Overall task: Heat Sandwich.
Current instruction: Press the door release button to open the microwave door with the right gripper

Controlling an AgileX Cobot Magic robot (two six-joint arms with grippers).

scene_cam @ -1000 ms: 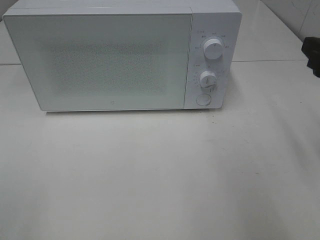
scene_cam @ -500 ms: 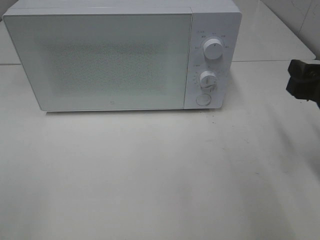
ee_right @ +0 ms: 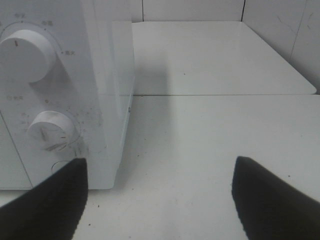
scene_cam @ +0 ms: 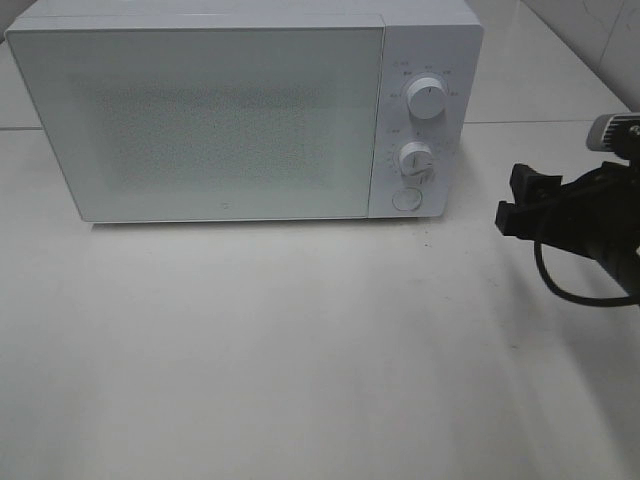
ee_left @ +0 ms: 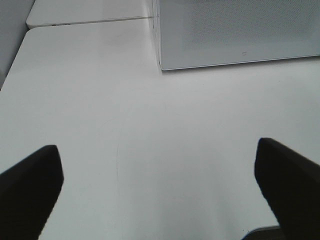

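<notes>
Swinging in from the right edge over the past second, my right gripper (scene_cam: 512, 198) now hangs with jaws wide and empty, near the microwave (scene_cam: 200, 120) and its control panel, roughly level with the round button (scene_cam: 406, 199) under the lower dial (scene_cam: 416, 158). My left gripper (ee_left: 157, 150) is spread wide too, over the table (scene_cam: 300, 350). The door is shut and the sandwich appears in no view. I judge the button comes next: narrow the jaws, lead with one fingertip, press squarely, spare the dial.
</notes>
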